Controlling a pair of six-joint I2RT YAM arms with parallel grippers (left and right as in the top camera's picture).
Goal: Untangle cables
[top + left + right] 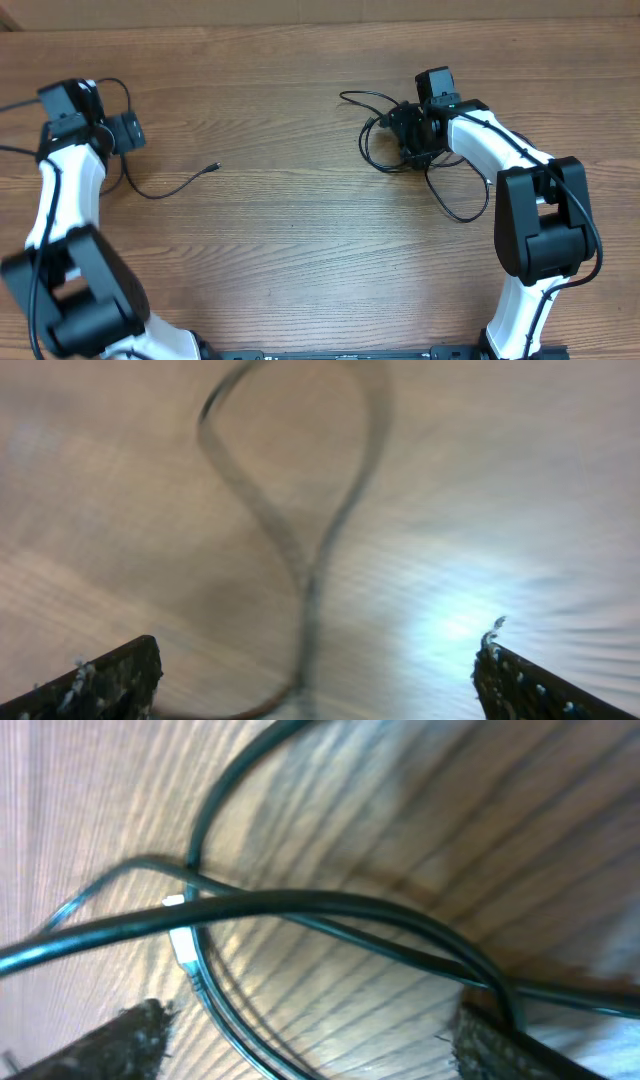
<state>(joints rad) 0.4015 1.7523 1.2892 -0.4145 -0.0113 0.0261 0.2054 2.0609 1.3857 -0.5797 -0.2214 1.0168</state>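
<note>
Both gape wide and empty: right end effector (pixel 318 1038) over the knotted cables (pixel 300 904), probably seeking a strand; left end effector (pixel 318 678) straddling a loose cord (pixel 308 605) far left of them.

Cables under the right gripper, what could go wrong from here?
The right gripper stands open over several crossing cables; closing here could pinch more than one strand and tighten the tangle. One strand runs against one finger and may snag on lifting. The left gripper hangs open over a loose loop and could drag it.
</note>
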